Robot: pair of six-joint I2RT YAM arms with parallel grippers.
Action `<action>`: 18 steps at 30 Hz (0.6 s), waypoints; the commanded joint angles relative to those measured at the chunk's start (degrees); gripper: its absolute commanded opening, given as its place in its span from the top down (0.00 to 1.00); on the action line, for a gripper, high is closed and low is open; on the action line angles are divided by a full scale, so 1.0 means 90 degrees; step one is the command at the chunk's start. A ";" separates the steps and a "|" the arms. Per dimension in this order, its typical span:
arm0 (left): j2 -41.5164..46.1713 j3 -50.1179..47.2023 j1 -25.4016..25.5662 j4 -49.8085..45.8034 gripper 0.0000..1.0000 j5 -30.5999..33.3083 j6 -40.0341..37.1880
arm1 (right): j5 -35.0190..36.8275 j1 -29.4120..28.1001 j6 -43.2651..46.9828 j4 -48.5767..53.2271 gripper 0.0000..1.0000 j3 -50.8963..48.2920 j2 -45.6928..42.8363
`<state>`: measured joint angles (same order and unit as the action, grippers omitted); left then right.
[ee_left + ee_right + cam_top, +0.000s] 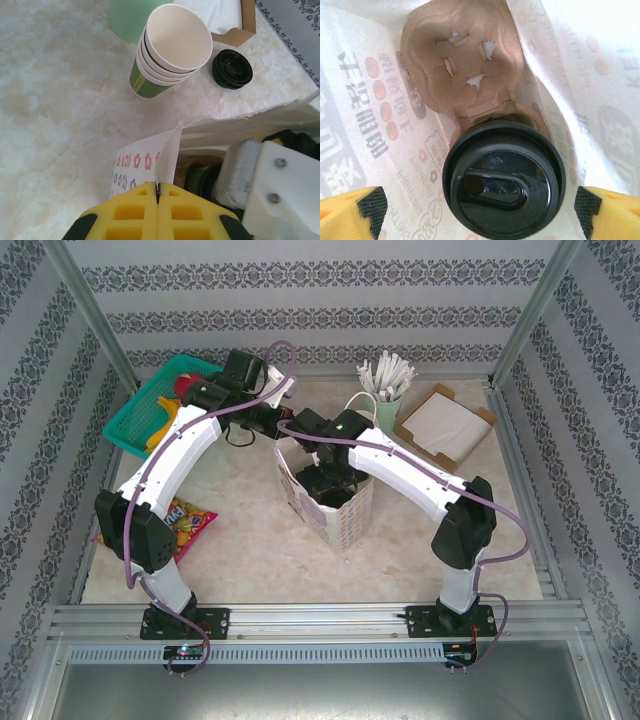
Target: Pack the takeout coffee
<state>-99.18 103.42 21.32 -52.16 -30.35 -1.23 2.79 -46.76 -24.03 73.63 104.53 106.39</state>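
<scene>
Bottom of left wrist frame: paper bag [145, 162] rim is pinched by left gripper [157, 192]. Right gripper [481, 207] is spread wide, nothing held. Takeout coffee [504, 180] is seated lower centre in pulp tray [465, 60], inside bag. Risk: lid or bag wall could be snagged on withdrawal and the cup tipped.

We record the takeout coffee [503, 180] standing upright inside the paper bag [355, 115], viewed from straight above, so its round black lid [545, 165] hides the cup wall. The lid is seated on the cup, glossy, with 1 oval recess off-centre. The cup sits in 1 cell of the brown pulp tray [465, 60], near the bag's printed wall.
</scene>
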 commanded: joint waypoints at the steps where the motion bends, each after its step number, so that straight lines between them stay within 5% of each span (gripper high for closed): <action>1: 0.0140 0.0160 0.0029 -0.0211 1.00 0.0077 0.0059 | 0.0172 -0.0059 -0.0083 0.0231 0.02 0.0248 -0.0356; 18: 0.0082 0.0199 0.0025 -0.0132 1.00 0.0187 0.0146 | 0.0404 -0.0209 -0.0090 -0.0234 0.02 0.0756 -0.1567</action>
<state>-99.18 103.44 21.32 -52.29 -29.69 -0.93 4.95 -47.81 -24.05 73.45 110.02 96.23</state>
